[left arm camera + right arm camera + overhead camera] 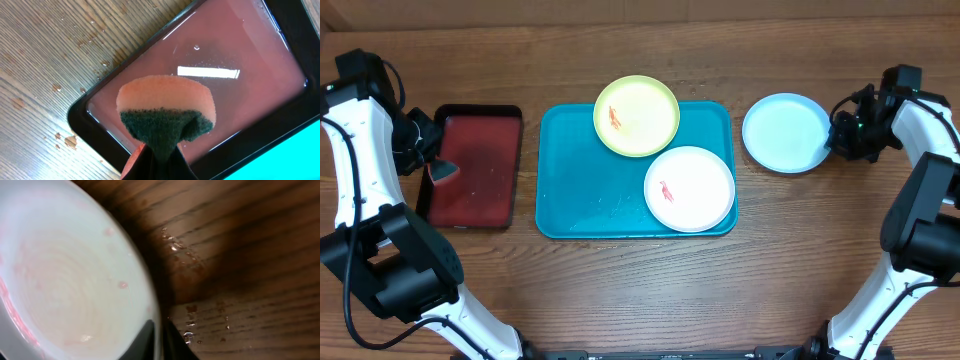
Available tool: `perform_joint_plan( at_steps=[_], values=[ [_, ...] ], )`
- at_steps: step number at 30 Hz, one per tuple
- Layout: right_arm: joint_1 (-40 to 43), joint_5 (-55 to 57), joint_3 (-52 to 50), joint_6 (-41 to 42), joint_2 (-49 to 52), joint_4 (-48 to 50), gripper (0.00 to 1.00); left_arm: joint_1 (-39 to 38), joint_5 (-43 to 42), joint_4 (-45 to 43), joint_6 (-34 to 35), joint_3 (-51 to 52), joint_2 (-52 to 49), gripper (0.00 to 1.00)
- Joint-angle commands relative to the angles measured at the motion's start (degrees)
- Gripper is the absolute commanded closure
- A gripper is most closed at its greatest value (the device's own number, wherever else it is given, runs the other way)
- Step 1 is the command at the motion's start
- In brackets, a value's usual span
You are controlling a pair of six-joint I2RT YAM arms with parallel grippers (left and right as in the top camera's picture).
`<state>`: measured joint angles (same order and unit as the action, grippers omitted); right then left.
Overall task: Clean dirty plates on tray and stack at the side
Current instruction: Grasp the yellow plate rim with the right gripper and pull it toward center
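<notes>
Two of the three plates lie on the turquoise tray (570, 200) in the middle of the overhead view. The yellow-green plate (637, 116) overhangs the tray's upper rim and the white plate (689, 189) sits in its lower right corner, the two just beside each other — each carries a small red-orange smear. You'll find the pale mint-blue plate (785, 133) off the tray on the bare tabletop (650, 290), right of the tray's upper right corner. Your right gripper (833, 135) is at that plate's right edge. Its wrist view shows the fingers (176, 347) pinched narrowly onto the rim, with water droplets (172, 240) on the wood beside it. At the left of the frame your left gripper (434, 165) hangs over the dark-red tray (480, 200), clamped on a sponge (167, 100) — orange body, dark green scrub face.
</notes>
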<state>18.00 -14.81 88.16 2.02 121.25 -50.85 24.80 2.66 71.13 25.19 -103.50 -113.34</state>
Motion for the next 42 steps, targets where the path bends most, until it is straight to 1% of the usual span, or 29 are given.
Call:
perform_joint_plan(
  at_steps=[1,2,4,6,7,9,14,17,19,24,27,28,30,32,36,42],
  values=[
    [-0.3,-0.8,-0.3,0.0,-1.7,0.9,0.72,0.2,-0.4,-0.1,0.7,0.3,0.2,0.96],
    [-0.5,-1.4,-0.3,0.0,-1.7,1.1,0.64,0.2,-0.4,-0.1,0.7,0.3,0.2,0.96],
    [-0.7,-4.4,0.5,0.0,-2.0,0.3,0.58,0.2,-0.4,0.0,0.7,0.3,0.2,0.96],
    [-0.7,-7.7,2.2,0.0,-2.8,-1.3,0.44,0.2,-0.4,0.0,0.6,0.3,0.2,0.96],
    [-0.7,-9.2,3.4,0.0,-3.6,-2.2,0.41,0.2,-0.4,0.0,0.6,0.3,0.2,0.96],
    [-0.8,-11.5,5.8,-0.1,-5.6,-3.7,0.38,0.2,-0.8,-0.1,0.6,0.3,0.2,0.96],
    [-3.7,-16.1,10.1,0.0,-11.7,-3.3,0.37,-0.3,-0.8,-0.5,0.5,0.3,0.2,0.96],
    [-8.4,-15.6,10.2,0.0,-13.6,1.1,0.37,-1.1,-0.8,-0.9,0.5,0.3,0.2,0.96],
    [-12.0,-13.9,10.2,0.0,-13.5,3.8,0.34,-1.8,-0.8,-1.1,0.5,0.3,0.2,0.95],
    [-22.7,-3.2,10.1,0.0,-9.9,10.5,0.34,-4.1,-0.7,-1.2,-1.1,0.3,0.2,0.96],
    [-28.2,3.3,10.1,0.0,-5.7,14.9,0.33,-5.0,-0.7,-1.4,-1.2,0.3,0.2,0.96],
    [-30.0,5.4,10.1,0.2,-3.6,16.6,0.32,-5.3,-0.7,-1.5,-1.2,0.3,0.2,0.96],
    [-32.7,8.0,10.1,1.9,0.1,19.7,0.30,-5.6,-0.8,-1.7,-1.1,0.3,0.2,0.96],
    [-34.6,7.9,10.1,2.7,3.0,22.2,0.30,-5.8,-0.8,-1.7,-1.2,0.3,0.2,0.96],
    [-38.0,7.9,10.1,4.3,8.0,25.4,0.38,-5.8,-0.8,-1.3,-1.2,0.3,0.2,0.96],
    [-41.6,8.5,10.1,4.2,11.1,26.4,0.49,-5.8,-0.8,-1.3,-1.2,0.3,0.2,0.96]
  ],
)
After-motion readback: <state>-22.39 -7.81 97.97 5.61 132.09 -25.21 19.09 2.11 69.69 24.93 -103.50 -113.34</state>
